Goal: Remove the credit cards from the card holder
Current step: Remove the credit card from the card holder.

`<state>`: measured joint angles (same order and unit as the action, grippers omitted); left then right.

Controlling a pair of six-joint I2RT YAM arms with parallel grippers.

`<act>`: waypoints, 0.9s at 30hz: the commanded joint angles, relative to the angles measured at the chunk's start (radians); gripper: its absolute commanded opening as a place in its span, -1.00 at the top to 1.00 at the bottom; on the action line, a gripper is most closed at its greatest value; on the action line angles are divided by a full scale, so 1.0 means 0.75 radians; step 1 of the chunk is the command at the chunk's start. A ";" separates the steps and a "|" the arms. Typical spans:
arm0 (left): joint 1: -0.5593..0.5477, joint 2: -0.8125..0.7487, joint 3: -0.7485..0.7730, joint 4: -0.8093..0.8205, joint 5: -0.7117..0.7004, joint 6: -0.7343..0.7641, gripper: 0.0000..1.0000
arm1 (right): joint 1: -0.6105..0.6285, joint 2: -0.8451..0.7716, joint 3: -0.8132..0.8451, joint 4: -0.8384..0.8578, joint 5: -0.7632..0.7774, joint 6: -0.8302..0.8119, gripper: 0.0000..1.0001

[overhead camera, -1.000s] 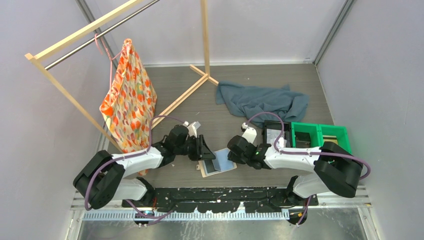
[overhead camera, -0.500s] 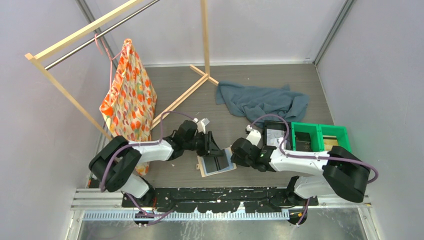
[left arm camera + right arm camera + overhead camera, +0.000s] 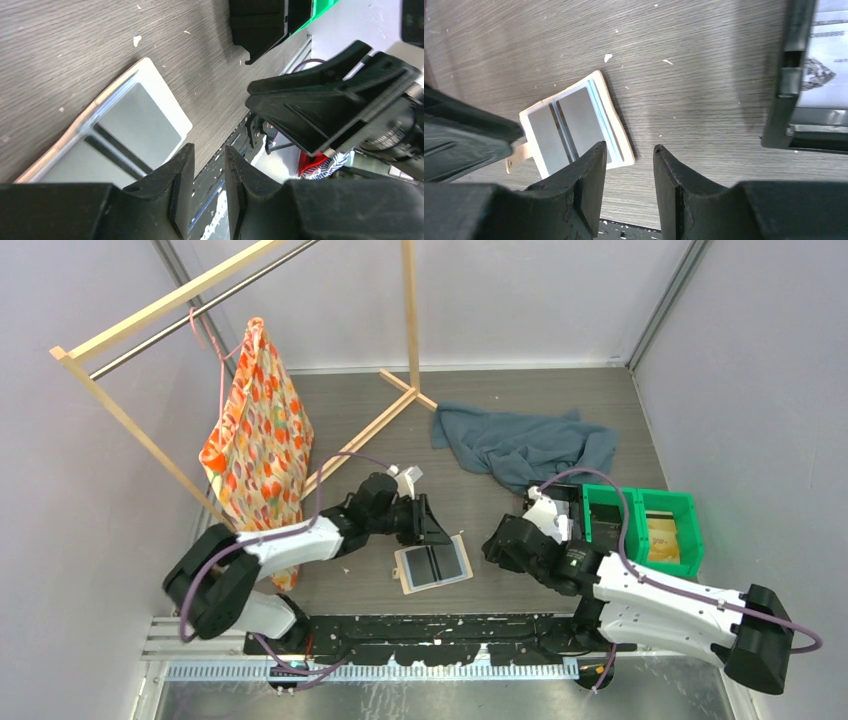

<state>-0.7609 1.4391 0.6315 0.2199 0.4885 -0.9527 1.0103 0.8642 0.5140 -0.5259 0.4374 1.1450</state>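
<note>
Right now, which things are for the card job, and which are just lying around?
For the job:
- card holder, lying open
- credit cards, tucked in it

Just lying about:
- blue towel
- patterned cloth
- wooden rack
- green bin

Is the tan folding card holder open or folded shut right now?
Open. The small flat tan folding card holder lies spread flat, both inner halves facing up, with a glossy dark grey card showing in each.
</note>
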 commanded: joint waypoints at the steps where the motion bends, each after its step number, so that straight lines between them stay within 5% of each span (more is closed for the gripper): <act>1: 0.020 -0.237 -0.088 -0.280 -0.199 0.033 0.42 | 0.000 0.091 0.023 0.215 -0.119 -0.102 0.10; 13: 0.042 -0.490 -0.387 -0.302 -0.285 -0.058 0.45 | -0.013 0.669 0.111 0.917 -0.683 -0.159 0.06; 27: 0.076 -0.327 -0.441 -0.158 -0.283 -0.053 0.48 | -0.083 0.759 -0.025 1.084 -0.687 -0.069 0.12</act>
<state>-0.7109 1.1652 0.3058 0.0639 0.2962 -0.9966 0.9604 1.4410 0.5079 0.2291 -0.0734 1.0855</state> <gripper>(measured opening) 0.263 0.441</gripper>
